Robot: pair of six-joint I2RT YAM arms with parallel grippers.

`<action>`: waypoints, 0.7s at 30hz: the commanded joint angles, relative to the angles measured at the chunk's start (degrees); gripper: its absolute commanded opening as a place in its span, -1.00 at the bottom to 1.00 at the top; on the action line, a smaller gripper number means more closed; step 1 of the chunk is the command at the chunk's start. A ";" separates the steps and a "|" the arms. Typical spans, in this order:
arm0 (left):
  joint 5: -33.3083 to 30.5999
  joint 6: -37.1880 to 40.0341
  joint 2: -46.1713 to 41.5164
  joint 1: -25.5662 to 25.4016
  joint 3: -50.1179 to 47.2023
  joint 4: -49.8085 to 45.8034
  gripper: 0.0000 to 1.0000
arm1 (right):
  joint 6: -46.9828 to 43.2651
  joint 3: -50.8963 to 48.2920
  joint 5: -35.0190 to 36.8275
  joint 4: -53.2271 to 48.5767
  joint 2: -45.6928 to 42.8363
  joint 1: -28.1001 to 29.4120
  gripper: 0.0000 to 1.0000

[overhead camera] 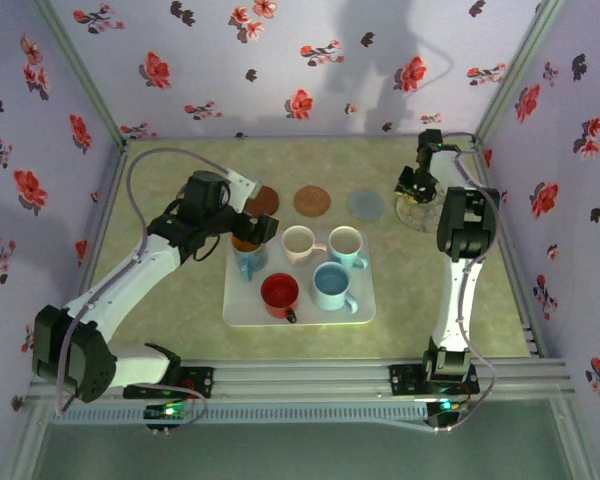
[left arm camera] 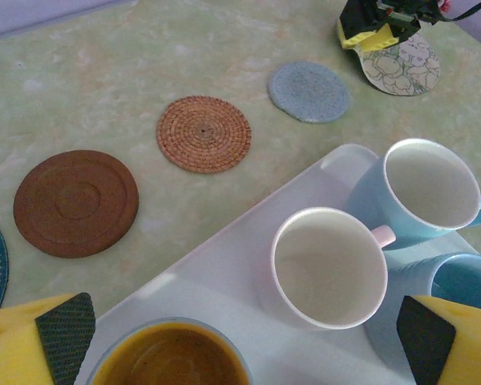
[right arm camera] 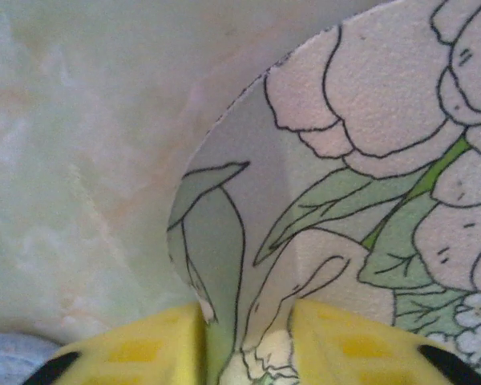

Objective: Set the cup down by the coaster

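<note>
Orange-lined cup (left arm camera: 170, 359) sits on the tray (left arm camera: 224, 269) directly under my left pincer (left arm camera: 240, 341), spread wide well above its rim; my right pincer (right arm camera: 248, 341) brackets the floral coaster (right arm camera: 345, 160) at its edge, whether pinching I cannot tell, likely positioning it

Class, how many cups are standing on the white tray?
5. Back row, left to right: a brown-lined cup, a pink cup, a pale blue cup. Front row: a red cup, a blue cup. None looks hidden.
</note>
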 commanded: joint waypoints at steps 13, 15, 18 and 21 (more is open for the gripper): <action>-0.65 -2.12 -0.15 0.10 2.47 0.59 0.99 | -0.89 3.23 -0.47 -1.75 -0.72 0.29 0.64; -1.40 -2.80 -0.23 0.10 2.69 0.76 1.00 | -1.33 2.63 -0.68 -1.27 -2.50 0.42 0.74; -1.62 -3.32 -0.56 0.10 3.16 0.75 1.00 | -2.18 1.55 -0.97 -0.78 -5.51 0.51 0.91; -2.53 -4.35 -1.47 0.10 4.33 0.36 0.99 | -2.48 -1.31 -1.46 1.08 -9.81 0.73 0.99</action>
